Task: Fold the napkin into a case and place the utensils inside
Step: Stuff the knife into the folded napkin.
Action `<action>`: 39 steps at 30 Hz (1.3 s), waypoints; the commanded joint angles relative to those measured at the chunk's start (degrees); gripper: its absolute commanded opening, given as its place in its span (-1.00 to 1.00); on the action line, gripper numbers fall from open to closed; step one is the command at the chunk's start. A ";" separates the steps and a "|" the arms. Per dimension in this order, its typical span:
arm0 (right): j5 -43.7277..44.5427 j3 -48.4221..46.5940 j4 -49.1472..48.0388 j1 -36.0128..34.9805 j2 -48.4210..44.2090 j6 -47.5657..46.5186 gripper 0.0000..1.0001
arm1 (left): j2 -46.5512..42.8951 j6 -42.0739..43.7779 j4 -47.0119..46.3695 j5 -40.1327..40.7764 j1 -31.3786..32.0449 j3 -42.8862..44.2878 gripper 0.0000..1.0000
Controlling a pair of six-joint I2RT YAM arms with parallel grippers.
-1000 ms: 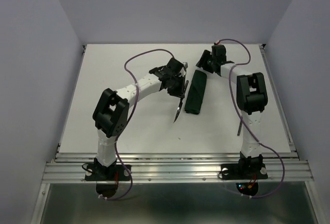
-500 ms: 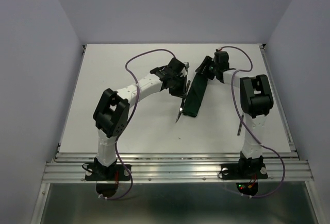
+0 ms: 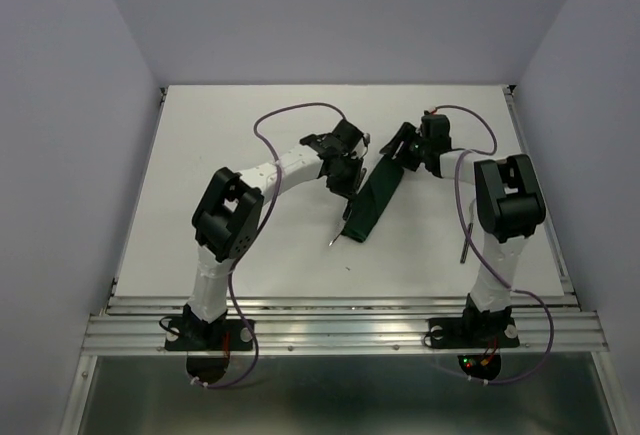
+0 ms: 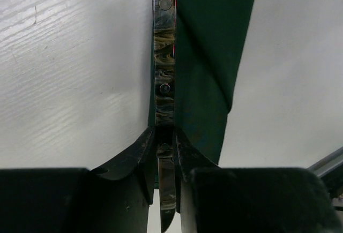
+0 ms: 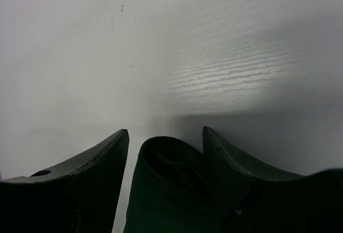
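The dark green napkin, folded into a long narrow case [image 3: 372,203], lies slanted between the two arms. My left gripper [image 3: 348,177] is shut on the knife [image 3: 338,227], whose blade tip points toward the near left. In the left wrist view the knife's riveted handle [image 4: 164,56] runs out from the left gripper [image 4: 165,136] along the left edge of the case [image 4: 214,40]. My right gripper [image 3: 405,150] is at the case's far end. In its wrist view the right gripper [image 5: 165,131] stands open around the case's rounded open mouth [image 5: 166,190]; the cloth touches the right finger and is apart from the left one.
The fork [image 3: 464,240] lies on the white table [image 3: 230,135] beside the right arm, partly hidden by it. Grey walls stand round the table on three sides. A metal rail [image 3: 340,325] runs along the near edge.
The case's near end has swung left, so the case now lies slanted beside the knife. The left gripper has moved slightly lower with the knife. The right jaws have widened a little.
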State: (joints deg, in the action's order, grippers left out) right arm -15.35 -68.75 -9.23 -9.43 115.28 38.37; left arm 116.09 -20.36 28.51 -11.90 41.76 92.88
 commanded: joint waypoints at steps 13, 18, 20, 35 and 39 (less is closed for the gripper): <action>5.69 0.82 3.17 0.20 -6.74 -2.95 0.27 | 3.88 7.97 11.74 7.50 3.24 8.72 -1.00; 6.13 0.90 3.26 0.20 -6.30 -2.86 0.27 | 2.56 7.79 12.09 6.98 3.94 8.28 -1.00; 6.30 0.99 3.35 0.20 -6.39 -2.69 0.27 | 2.56 7.97 12.27 6.11 4.21 8.37 -1.00; 5.08 -0.33 3.26 0.20 -5.86 -2.42 0.27 | 5.46 8.32 12.71 3.55 5.00 7.93 -1.00; 4.28 -1.30 3.26 0.20 -4.72 -2.60 0.27 | 6.60 8.23 13.15 3.90 4.91 9.07 -1.00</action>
State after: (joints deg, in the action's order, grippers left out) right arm -10.31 -67.20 -5.39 -9.43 109.65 36.42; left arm 121.34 -12.91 40.16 -7.51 46.35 99.07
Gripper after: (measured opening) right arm 0.635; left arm 0.254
